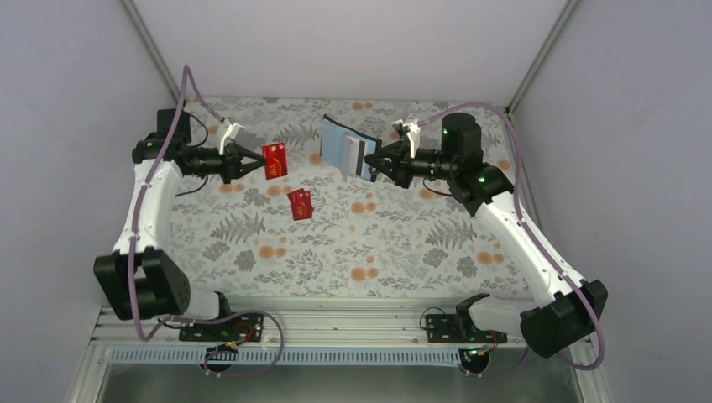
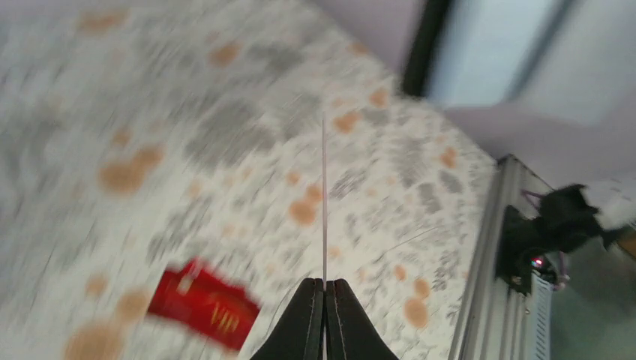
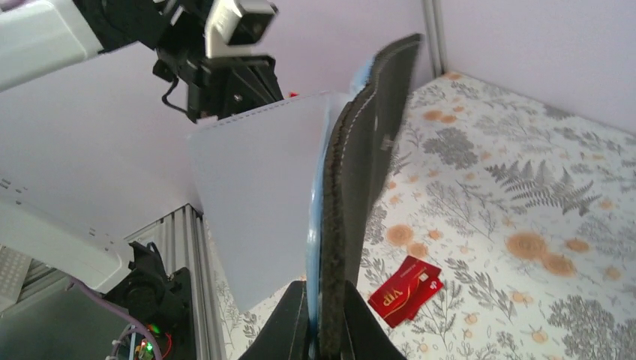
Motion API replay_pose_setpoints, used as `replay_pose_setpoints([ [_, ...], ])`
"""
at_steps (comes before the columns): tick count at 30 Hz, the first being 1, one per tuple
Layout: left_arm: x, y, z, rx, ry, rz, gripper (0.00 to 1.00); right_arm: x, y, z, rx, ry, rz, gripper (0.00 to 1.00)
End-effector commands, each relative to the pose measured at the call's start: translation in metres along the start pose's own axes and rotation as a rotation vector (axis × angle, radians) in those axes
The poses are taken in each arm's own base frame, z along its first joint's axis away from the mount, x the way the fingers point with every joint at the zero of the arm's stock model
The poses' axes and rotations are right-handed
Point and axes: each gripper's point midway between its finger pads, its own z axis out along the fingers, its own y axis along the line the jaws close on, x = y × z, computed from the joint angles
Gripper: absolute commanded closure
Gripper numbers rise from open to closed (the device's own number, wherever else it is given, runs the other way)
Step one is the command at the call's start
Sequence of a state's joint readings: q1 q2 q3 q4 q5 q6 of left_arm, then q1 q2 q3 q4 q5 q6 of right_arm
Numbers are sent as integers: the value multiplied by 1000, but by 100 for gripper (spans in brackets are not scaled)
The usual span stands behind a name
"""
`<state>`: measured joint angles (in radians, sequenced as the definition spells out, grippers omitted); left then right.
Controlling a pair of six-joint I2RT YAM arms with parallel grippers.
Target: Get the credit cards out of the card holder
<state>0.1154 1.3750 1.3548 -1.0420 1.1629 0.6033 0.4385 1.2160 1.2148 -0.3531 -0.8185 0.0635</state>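
Observation:
My left gripper [image 1: 256,162] is shut on a red credit card [image 1: 275,160] and holds it in the air above the table's left half. The left wrist view shows that card edge-on as a thin line [image 2: 324,195] rising from the closed gripper [image 2: 325,283]. Two more red cards [image 1: 300,204] lie overlapped on the cloth, also seen as a red blur [image 2: 204,305] and as VIP cards [image 3: 405,291]. My right gripper [image 1: 372,164] is shut on the open card holder [image 1: 344,151], holding it upright, black side [image 3: 379,135] outward, pale blue face [image 3: 255,202] toward the left arm.
The table wears a floral cloth [image 1: 395,243] with orange dots and grey ferns. Lilac walls close it in at the back and sides. A metal rail [image 1: 353,323] carrying both arm bases runs along the near edge.

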Motion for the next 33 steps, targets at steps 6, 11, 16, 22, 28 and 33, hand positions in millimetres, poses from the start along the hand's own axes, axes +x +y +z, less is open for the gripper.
replay_pose_setpoints([
  [6, 159, 118, -9, -248, 238, -564, 98, 20, -25, 14, 33, 55, 121, 96],
  [11, 195, 131, 6, -211, 268, -662, 98, 27, -27, 18, 15, 71, 142, 96],
  [16, 171, 130, 25, -138, 212, -643, 98, 27, -25, 18, 8, 71, 138, 96],
  [22, 155, 115, 78, 49, 239, -674, 98, 28, -27, 19, 7, 66, 144, 96],
  [28, 175, 128, 105, 43, 298, -741, 98, 31, -26, 21, -2, 76, 151, 96],
  [33, 189, 128, 107, -10, 348, -730, 60, 30, -24, 21, -18, 76, 142, 96],
])
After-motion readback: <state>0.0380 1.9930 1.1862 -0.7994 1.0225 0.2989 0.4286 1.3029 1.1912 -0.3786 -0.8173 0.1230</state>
